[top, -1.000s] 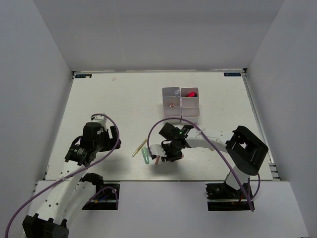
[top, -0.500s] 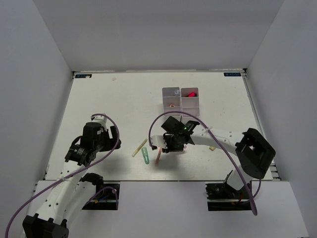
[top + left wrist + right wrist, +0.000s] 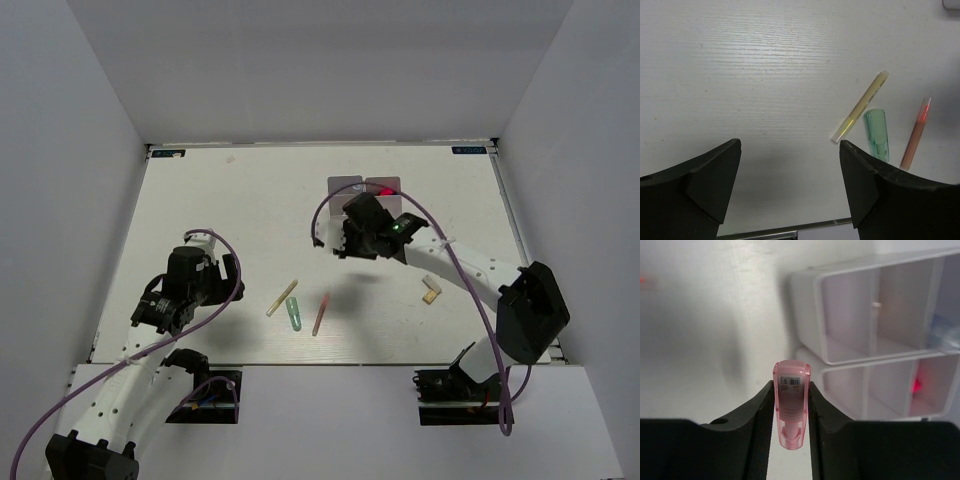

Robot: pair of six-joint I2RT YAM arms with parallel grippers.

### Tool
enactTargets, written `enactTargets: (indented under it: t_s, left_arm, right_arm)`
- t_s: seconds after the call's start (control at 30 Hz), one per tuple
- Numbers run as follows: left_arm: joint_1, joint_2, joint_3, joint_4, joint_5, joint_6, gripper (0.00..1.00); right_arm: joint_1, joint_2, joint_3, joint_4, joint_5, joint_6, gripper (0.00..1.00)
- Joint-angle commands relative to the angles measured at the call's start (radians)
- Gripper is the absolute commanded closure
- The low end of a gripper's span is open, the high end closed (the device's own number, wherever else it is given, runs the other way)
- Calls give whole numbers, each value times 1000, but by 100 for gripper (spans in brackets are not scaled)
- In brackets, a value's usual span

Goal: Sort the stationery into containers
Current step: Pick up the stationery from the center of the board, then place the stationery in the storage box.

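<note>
My right gripper (image 3: 341,240) is shut on a translucent pink tube (image 3: 791,410), held between the jaws just in front of the white organiser (image 3: 818,310). In the top view the right arm covers most of the organiser (image 3: 345,183). On the table lie a yellow stick (image 3: 282,298), a green tube (image 3: 295,314), an orange-pink stick (image 3: 321,313) and a beige block (image 3: 432,290). Over bare table, my left gripper (image 3: 789,150) stands open and empty, left of the yellow stick (image 3: 861,106) and the green tube (image 3: 876,134).
A red item (image 3: 915,385) shows in the far right compartment and a clear bluish one (image 3: 945,332) in the far left compartment beside it. White walls enclose the table on three sides. The table's front edge (image 3: 790,233) runs just below the left gripper.
The right gripper has carried the pink tube from the front cluster of items up to the organiser's front side. The left arm has not moved.
</note>
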Motion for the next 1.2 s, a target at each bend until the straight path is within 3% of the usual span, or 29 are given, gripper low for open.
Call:
enactTargets:
  t_s: [0.0, 0.77, 1.17]
  left_arm:
    - [6, -1, -15, 7, 7, 9, 10]
    - [5, 3, -15, 10, 10, 9, 10]
    - [5, 13, -15, 8, 10, 11, 10]
  right_arm:
    - [-78, 3, 116, 46, 57, -21, 100]
    - [-316, 122, 245, 56, -133, -191, 100]
    - [-351, 211, 302, 39, -198, -298, 100]
